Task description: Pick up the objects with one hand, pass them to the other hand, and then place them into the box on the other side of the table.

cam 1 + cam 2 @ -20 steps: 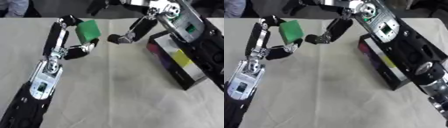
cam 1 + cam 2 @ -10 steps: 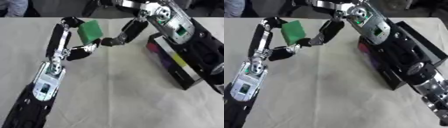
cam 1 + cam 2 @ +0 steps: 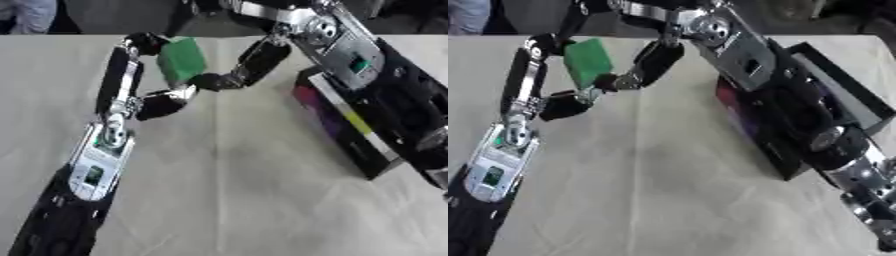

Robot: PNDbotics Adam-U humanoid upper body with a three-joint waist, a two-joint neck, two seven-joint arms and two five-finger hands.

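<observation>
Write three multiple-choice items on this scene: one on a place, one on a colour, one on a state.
1. Where is the box?
A. at the table's left edge
B. on the table's right side
C. in the left robot hand

2. What colour is the block?
A. green
B. red
C. white

3. What is the state of the block?
A. lying flat on the table
B. inside the box
C. held up by the left robot hand, with the right robot hand at it

Key: 1 B, the dark box sits under the right arm at the right. 2 A, its faces are plainly green. 3 C, the left fingers wrap it above the table and the right fingertips meet its lower edge.
</observation>
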